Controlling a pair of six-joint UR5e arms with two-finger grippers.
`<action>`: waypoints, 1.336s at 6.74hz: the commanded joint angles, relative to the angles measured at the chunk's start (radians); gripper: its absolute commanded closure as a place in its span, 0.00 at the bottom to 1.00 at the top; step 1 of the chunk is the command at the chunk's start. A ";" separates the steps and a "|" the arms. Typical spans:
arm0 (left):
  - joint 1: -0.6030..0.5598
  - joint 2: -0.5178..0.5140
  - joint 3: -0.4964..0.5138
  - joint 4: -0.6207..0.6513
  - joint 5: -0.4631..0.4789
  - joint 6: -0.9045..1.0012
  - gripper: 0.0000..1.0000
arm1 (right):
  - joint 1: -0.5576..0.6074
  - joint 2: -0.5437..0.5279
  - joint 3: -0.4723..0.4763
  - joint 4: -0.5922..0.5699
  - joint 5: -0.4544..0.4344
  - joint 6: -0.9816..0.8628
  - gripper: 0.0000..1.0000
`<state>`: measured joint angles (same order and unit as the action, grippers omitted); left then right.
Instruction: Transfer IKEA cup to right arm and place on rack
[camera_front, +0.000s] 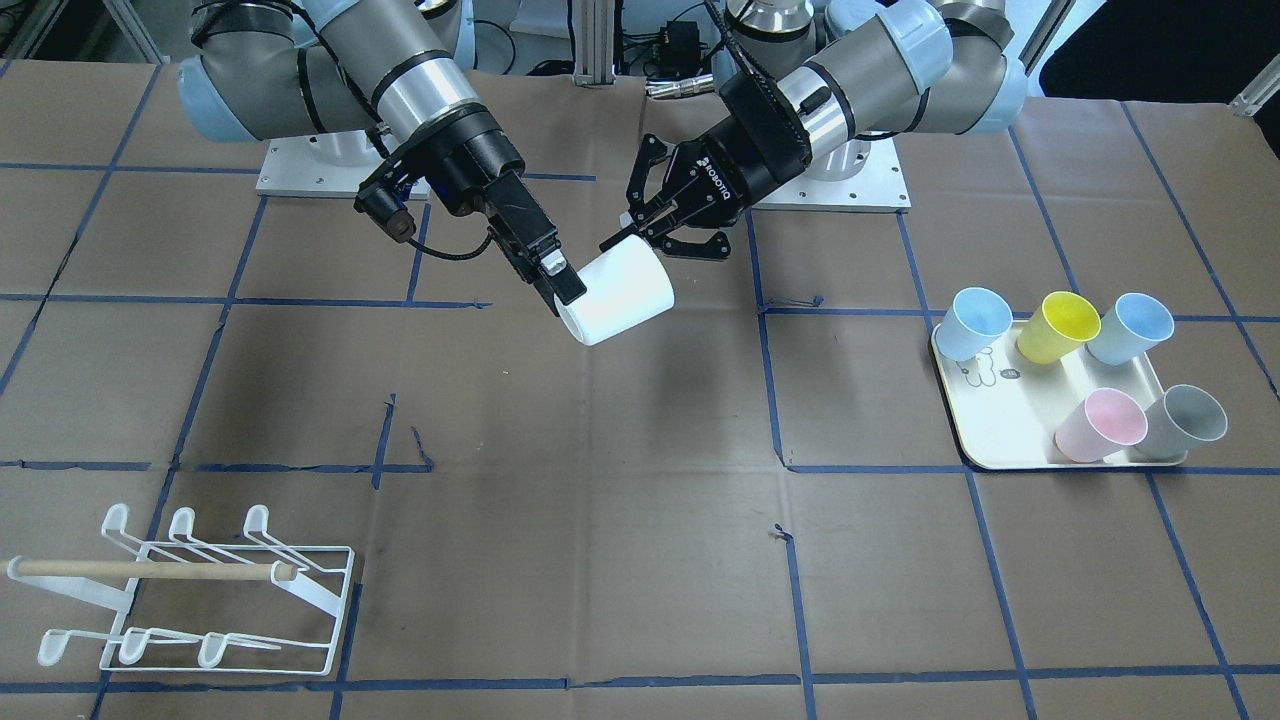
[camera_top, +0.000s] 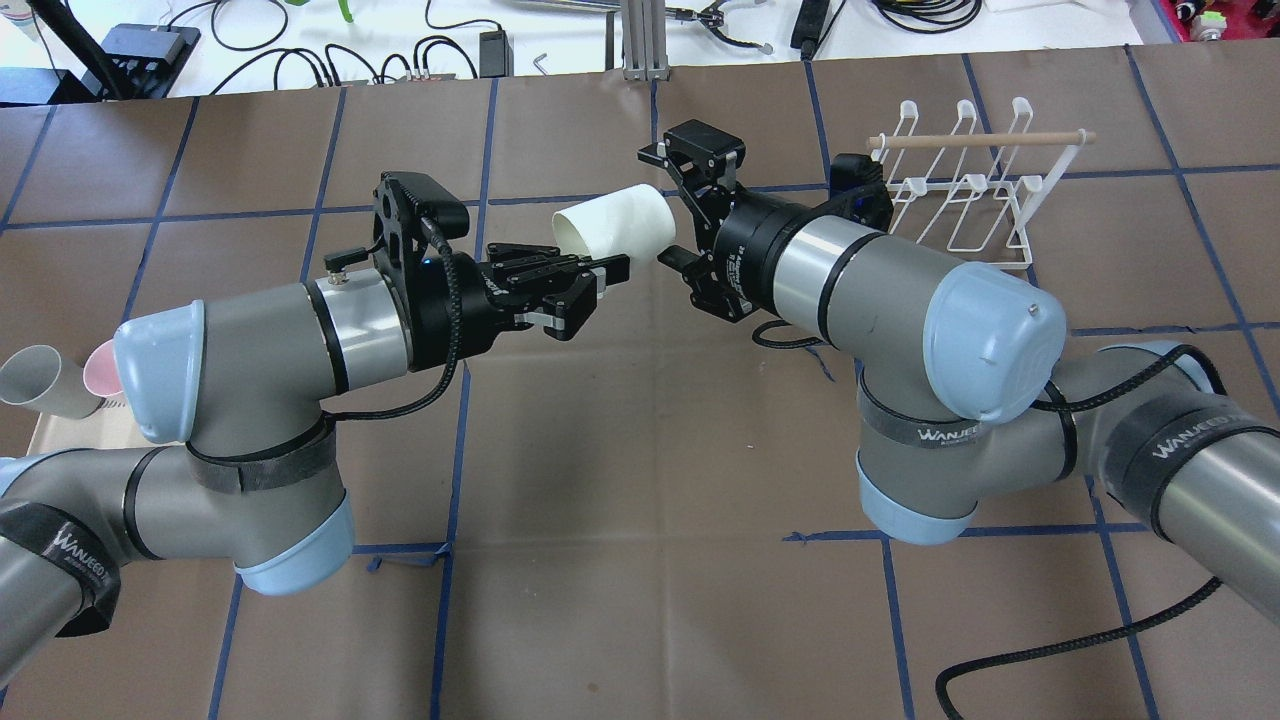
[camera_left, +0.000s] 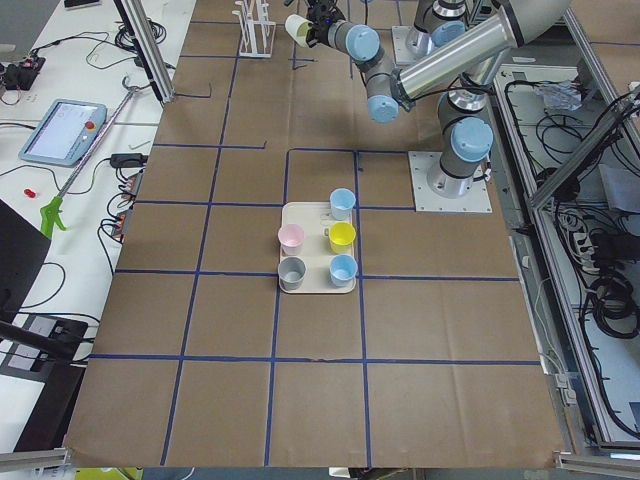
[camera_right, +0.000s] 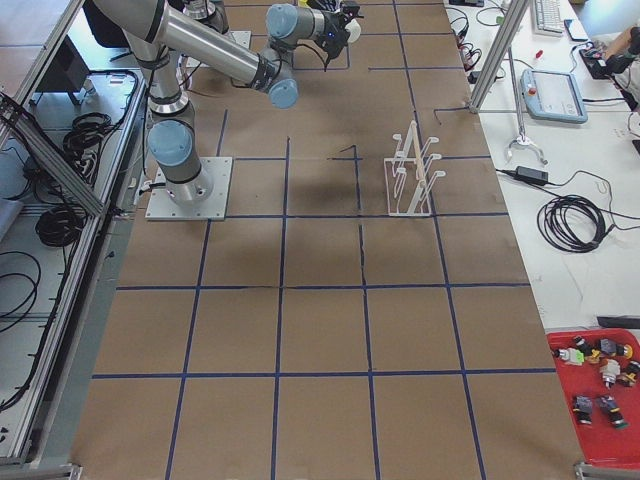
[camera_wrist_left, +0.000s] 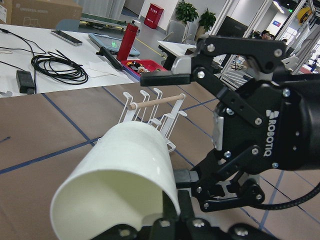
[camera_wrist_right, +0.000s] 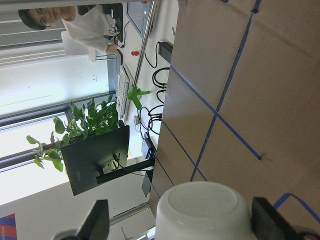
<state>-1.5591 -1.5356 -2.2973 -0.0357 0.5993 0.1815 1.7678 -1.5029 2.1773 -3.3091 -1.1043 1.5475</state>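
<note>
Left gripper (camera_top: 590, 280) pinching our white cup (camera_front: 620, 295) by the rim, right gripper (camera_top: 685, 228) spread around its base, five cups (camera_front: 1058, 325) on the tray (camera_front: 1000, 410)

The white IKEA cup (camera_front: 625, 295) hangs on its side in mid-air. Its open mouth is turned toward the left gripper (camera_top: 600, 278), which is pinched onto the wall at the rim. The cup's flat base faces the right gripper (camera_wrist_right: 183, 222), whose broad straight fingers stand spread on either side of it. The white wire rack (camera_front: 150, 569), with its wooden dowel, stands on the table (camera_front: 600, 520), well apart from both claws on the right gripper's side.
</note>
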 joint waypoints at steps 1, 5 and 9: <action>0.011 0.000 0.004 0.000 -0.001 -0.002 1.00 | 0.001 0.003 0.003 0.006 0.000 -0.001 0.00; 0.013 0.000 0.006 0.002 -0.001 -0.016 1.00 | 0.021 0.013 0.001 0.028 -0.018 0.000 0.01; 0.013 0.000 0.009 0.002 0.000 -0.017 1.00 | 0.067 0.035 -0.054 0.065 -0.049 0.000 0.01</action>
<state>-1.5462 -1.5355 -2.2894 -0.0338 0.5996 0.1642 1.8263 -1.4762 2.1375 -3.2465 -1.1444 1.5478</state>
